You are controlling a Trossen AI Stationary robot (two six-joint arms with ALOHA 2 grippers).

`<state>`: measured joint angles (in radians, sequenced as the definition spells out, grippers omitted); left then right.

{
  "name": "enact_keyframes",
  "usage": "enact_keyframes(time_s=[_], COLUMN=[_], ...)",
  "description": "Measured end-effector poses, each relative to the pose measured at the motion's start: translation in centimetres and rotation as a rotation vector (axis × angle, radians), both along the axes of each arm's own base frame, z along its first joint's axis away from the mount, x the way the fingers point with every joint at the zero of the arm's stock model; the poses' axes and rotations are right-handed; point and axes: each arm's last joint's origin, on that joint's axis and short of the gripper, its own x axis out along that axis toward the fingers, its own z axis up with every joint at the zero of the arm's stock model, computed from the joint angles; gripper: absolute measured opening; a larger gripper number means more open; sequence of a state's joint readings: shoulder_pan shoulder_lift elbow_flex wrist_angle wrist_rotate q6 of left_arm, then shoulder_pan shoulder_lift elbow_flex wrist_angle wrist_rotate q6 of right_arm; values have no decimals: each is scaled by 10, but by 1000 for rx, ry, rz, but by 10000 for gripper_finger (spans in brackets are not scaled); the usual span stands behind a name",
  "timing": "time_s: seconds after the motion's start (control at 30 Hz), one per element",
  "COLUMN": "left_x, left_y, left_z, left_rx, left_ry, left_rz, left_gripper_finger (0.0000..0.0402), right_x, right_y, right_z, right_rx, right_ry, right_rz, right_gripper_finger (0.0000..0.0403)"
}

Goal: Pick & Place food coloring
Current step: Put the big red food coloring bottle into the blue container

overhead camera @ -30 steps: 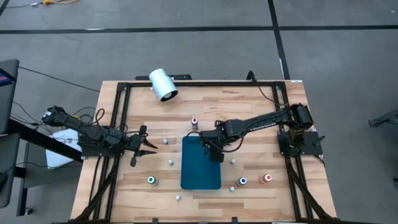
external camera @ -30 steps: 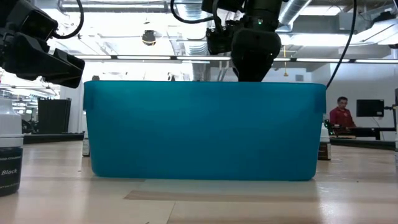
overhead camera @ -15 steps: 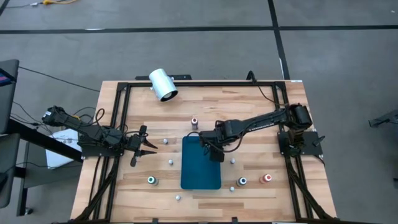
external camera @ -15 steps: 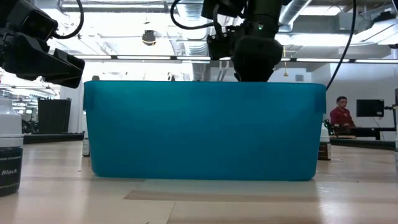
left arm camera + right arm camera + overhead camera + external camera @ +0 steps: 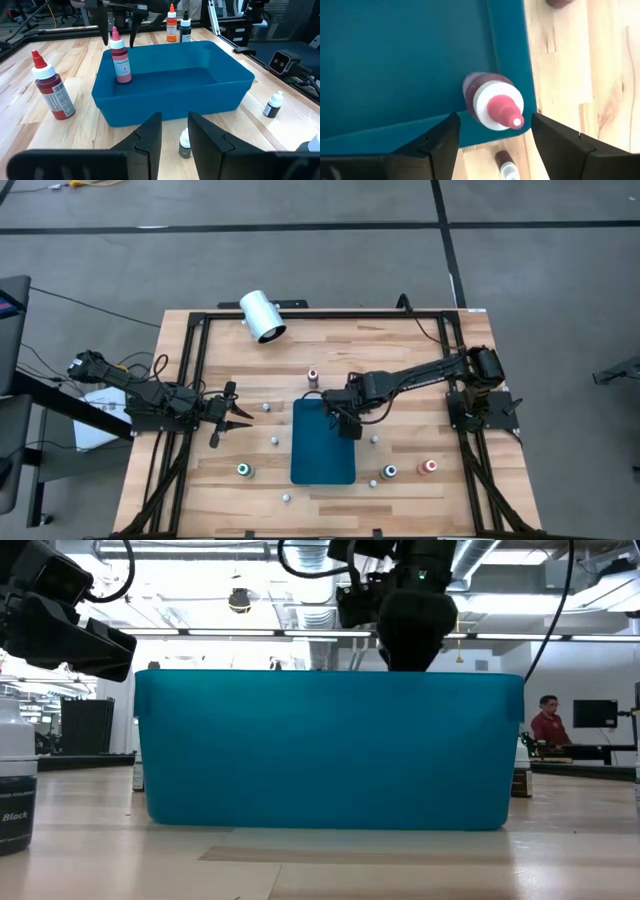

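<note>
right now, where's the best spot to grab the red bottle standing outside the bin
Probably the red bottle's straight round body, below its white collar and tapered tip. It stands upright on the wood beside the blue bin, so a level approach from its side away from the bin looks clearest.

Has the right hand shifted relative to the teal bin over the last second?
Barely: in the low view the right hand wobbled slightly sideways above the bin rim, ending almost where it began.

Seen from table height, the right gripper (image 5: 415,625) above the blue bin (image 5: 330,750) has barely moved from its place a second ago. From overhead, the right arm (image 5: 410,380) is shifting only a touch over the bin's far right corner.
</note>
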<state>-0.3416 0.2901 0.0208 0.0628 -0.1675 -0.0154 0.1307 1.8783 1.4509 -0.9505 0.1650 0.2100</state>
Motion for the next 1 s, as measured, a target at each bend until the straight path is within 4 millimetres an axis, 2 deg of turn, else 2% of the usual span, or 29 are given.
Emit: enact_keyframes(time_s=[0.2,0.37,0.53,0.83,1.0], left_x=[0,0,0,1,1], left_y=[0,0,0,-1,0], left_z=[0,1,3,25,33], left_rx=[2,0,-28,-172,-196], left_ry=[-3,-8,-31,-232,-316], left_rz=[0,-2,-1,2,7], left_gripper_finger=[87,87,87,87,87], right_x=[-12,-26,-46,-84,-108], right_y=[-2,-1,-1,-5,-8], right_z=[25,57,90,137,159], right_rx=[-14,-60,-84,-54,-59], right_ry=[8,-9,-99,-262,-363], right_rz=[-3,0,1,-24,-36], right_gripper_finger=[235,235,235,235,235])
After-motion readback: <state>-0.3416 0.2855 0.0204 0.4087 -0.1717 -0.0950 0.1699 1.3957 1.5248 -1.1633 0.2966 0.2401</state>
